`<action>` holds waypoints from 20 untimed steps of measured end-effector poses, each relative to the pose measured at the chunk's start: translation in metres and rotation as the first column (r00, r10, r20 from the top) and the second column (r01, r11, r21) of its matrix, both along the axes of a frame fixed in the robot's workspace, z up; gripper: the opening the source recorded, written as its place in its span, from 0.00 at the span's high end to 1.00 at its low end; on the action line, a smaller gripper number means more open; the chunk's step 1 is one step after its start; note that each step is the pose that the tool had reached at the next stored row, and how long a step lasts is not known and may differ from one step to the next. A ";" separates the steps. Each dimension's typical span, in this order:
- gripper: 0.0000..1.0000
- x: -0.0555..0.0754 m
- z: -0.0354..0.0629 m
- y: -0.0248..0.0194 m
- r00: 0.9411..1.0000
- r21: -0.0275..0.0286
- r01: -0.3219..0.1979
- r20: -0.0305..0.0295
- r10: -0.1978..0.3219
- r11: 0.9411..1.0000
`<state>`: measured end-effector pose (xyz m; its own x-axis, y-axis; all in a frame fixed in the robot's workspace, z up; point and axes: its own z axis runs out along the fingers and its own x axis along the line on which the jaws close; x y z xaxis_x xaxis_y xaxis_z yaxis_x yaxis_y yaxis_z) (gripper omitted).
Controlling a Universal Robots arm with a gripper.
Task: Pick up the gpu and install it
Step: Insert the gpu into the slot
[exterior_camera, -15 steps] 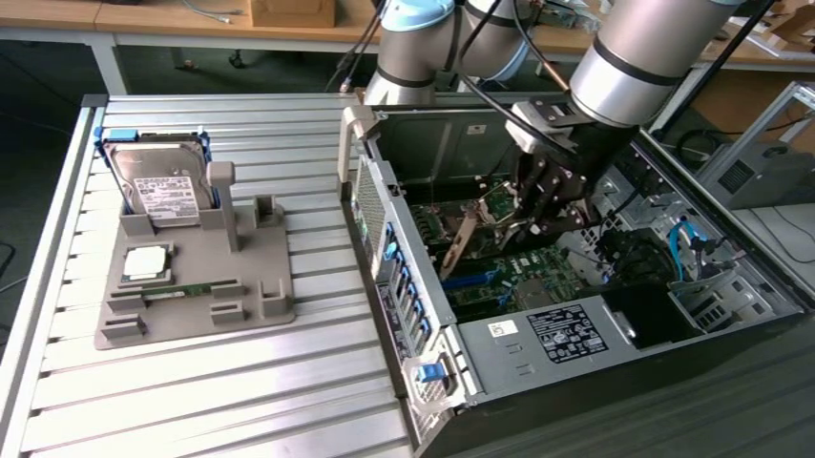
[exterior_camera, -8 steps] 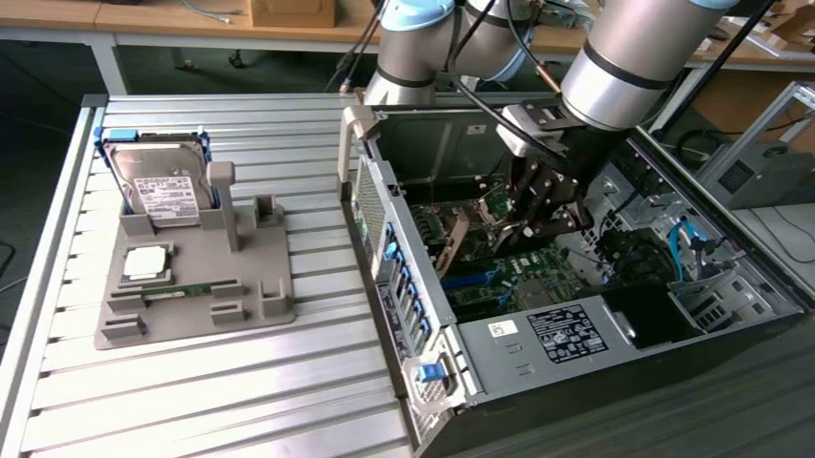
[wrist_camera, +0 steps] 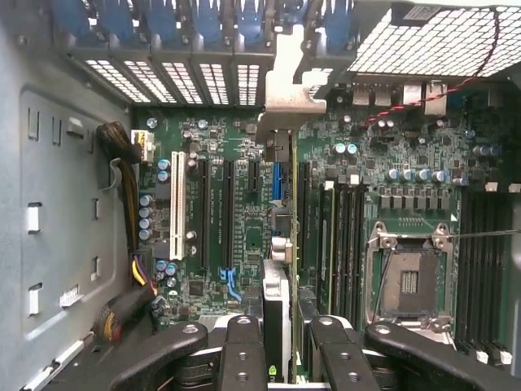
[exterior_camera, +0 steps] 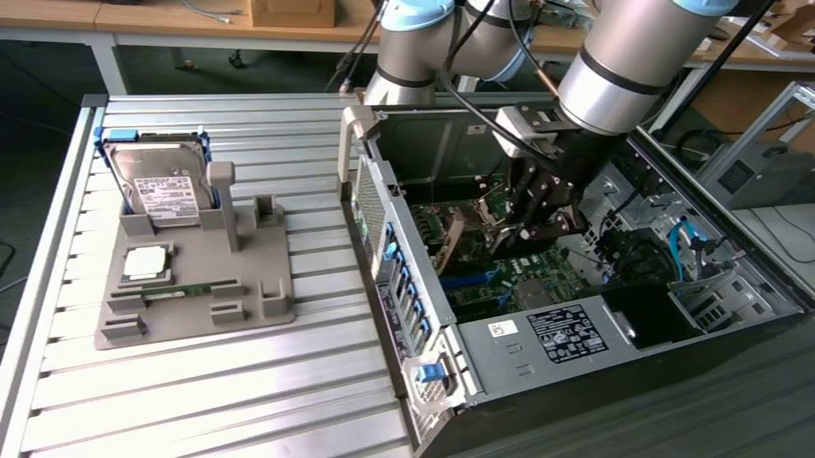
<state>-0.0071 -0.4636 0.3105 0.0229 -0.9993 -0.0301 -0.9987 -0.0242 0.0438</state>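
Wrist view: gripper pinching gpu edge-on, card standing over motherboard slots inside pc case; exterior view: hdd on tray on left part of worktop

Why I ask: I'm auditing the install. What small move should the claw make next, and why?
Probably ease toward the case's rear openings first, slowly. The claw grips the gpu edge-on, running along the expansion slots, with its bracket facing the case's rear openings. Whether it is seated I cannot tell.
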 end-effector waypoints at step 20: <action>0.73 -0.017 -0.0065 0.0062 1.000 -0.012 0.005 0.004 -0.005 1.000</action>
<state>-0.0240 -0.4574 0.3040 0.0181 -0.9997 -0.0180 -0.9990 -0.0188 0.0406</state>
